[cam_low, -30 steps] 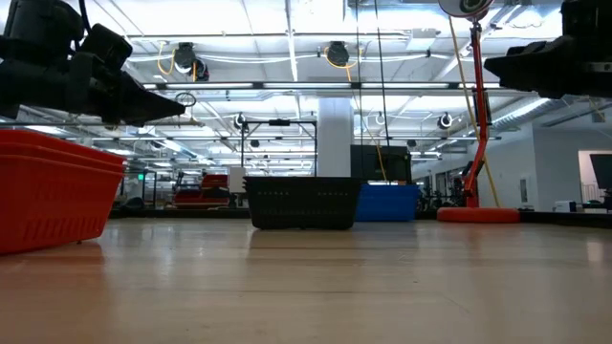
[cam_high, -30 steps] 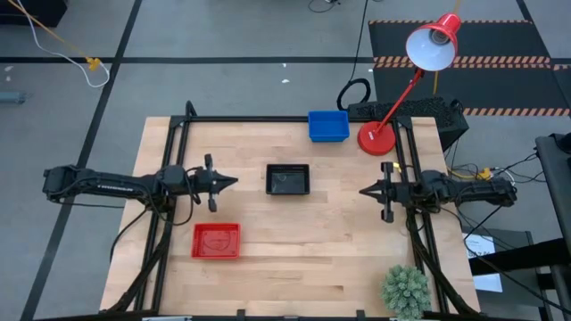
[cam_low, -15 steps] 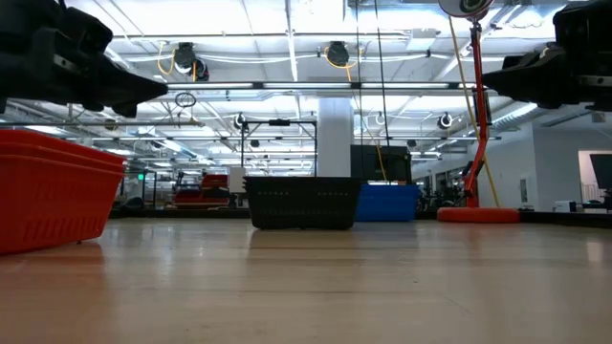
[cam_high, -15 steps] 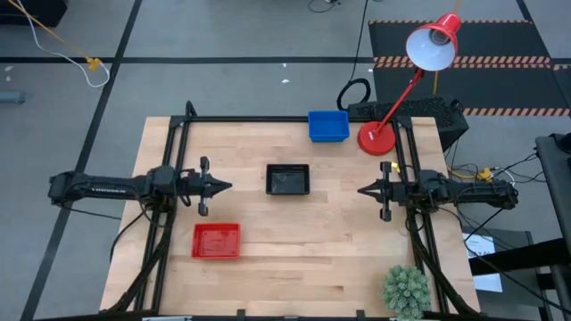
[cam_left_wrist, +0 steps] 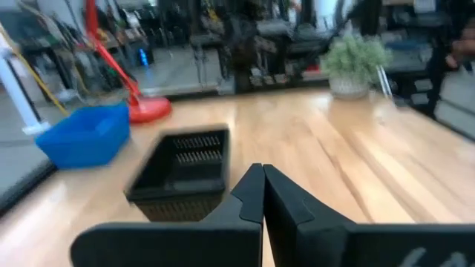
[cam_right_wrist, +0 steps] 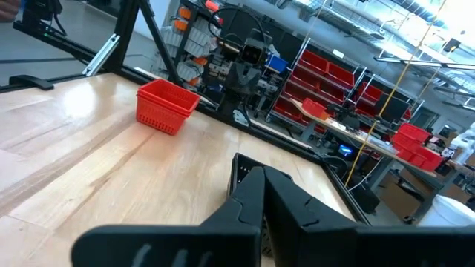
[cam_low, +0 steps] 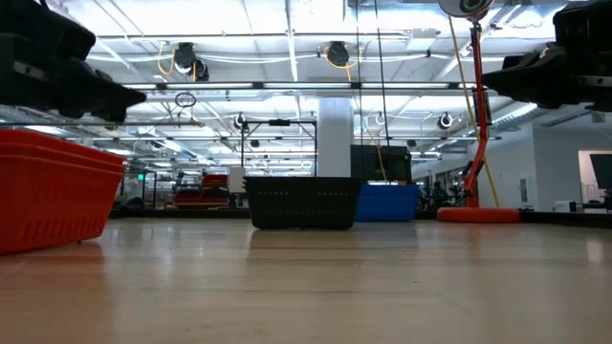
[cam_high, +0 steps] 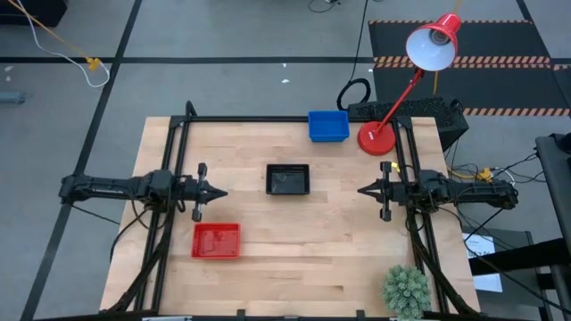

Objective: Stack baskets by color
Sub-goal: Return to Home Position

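Note:
Three basket stacks rest on their bases on the wooden table. A red basket (cam_high: 217, 241) sits near the left front, a black basket (cam_high: 288, 179) at the middle, a blue basket (cam_high: 328, 126) at the far edge. My left gripper (cam_high: 223, 191) hangs shut above the left side, pointing level toward the black basket (cam_left_wrist: 182, 172), holding nothing. My right gripper (cam_high: 360, 190) hangs shut above the right side, pointing level toward the table's left; the red basket (cam_right_wrist: 167, 105) lies far ahead of it.
A red desk lamp stands with its round base (cam_high: 376, 138) at the far right, beside the blue basket. A small green plant (cam_high: 406, 290) sits at the near right corner. Bare wood lies between the baskets and along the near edge.
My left gripper has drawn back toward the table's left edge, staying shut and level. The baskets have kept their places.

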Tool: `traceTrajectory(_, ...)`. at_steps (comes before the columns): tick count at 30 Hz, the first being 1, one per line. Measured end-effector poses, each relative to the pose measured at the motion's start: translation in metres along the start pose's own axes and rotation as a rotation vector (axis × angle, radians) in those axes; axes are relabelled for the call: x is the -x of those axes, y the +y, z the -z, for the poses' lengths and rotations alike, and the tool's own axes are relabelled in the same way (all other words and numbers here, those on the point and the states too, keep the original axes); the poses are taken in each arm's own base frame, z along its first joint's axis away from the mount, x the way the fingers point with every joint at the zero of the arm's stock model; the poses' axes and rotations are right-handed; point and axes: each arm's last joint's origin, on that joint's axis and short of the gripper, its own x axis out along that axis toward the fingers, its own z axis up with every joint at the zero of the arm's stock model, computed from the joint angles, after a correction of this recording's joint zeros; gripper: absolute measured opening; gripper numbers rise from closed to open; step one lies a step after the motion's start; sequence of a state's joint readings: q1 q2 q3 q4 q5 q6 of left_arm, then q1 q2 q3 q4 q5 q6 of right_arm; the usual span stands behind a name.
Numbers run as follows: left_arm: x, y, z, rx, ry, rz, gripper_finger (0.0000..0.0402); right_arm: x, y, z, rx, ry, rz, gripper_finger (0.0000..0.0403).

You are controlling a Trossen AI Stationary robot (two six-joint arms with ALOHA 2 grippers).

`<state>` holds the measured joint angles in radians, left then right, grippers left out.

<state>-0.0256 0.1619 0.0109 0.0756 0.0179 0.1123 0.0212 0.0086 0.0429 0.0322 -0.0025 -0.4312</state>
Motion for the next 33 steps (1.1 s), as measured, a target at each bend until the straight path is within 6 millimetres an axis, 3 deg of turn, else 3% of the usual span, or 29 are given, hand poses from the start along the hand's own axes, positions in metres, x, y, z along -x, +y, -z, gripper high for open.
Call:
traceTrajectory(15,0.011,-0.009,-0.007,-0.075,-0.112,0.080,0.0000,0.000,0.000,0.000,0.000,0.000,0.000,0.0000)
traceTrajectory(33,0.010,0.001,-0.006,-0.094,-0.096,-0.012,0.0004,0.000,0.000,0.000,0.000,0.000,0.001,0.0000)
